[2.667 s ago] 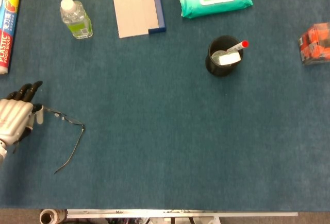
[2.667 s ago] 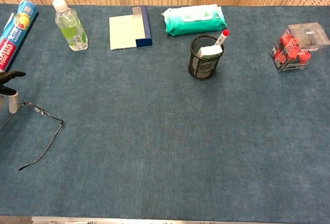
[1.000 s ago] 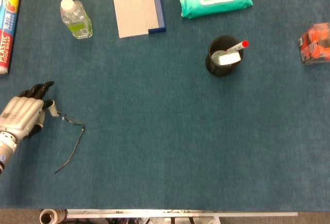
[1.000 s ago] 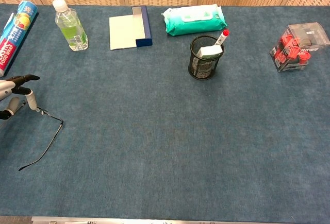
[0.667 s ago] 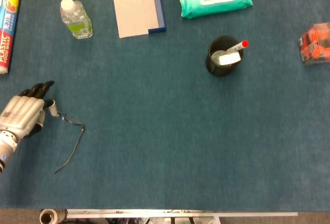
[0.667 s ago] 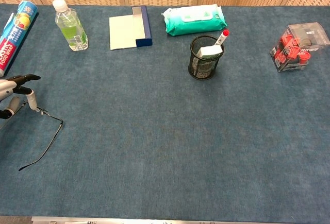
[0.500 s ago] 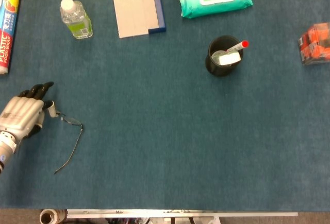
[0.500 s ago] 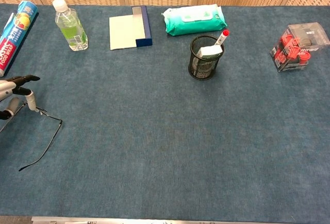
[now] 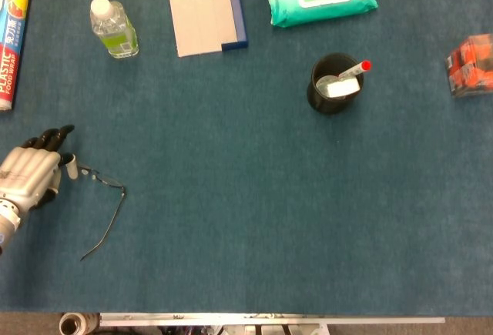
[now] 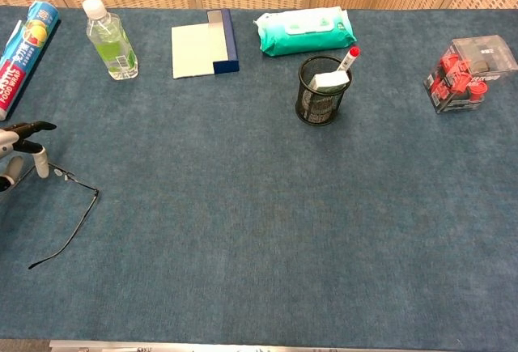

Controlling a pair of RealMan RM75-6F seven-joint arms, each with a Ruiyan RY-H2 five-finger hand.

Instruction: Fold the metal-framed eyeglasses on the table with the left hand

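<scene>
— Head view first: where's your left hand?

— My left hand (image 9: 29,172) sits at the far left edge of the blue table (image 9: 246,219). My fingers (image 9: 52,135) lie close together, pointing up and right; whether they pinch anything, I cannot tell.

— And the eyeglasses?

— The eyeglasses (image 9: 104,204) lie flat just right of my fingertips, their near end touching or almost touching my thumb. One temple arm stretches down and left from the frame's right corner.

— Anything beyond your fingers?

— Above them, a plastic-wrap roll (image 9: 14,31) and a bottle (image 9: 113,28). Far right of them, a black pen cup (image 9: 333,82). My right hand shows in neither view.
</scene>
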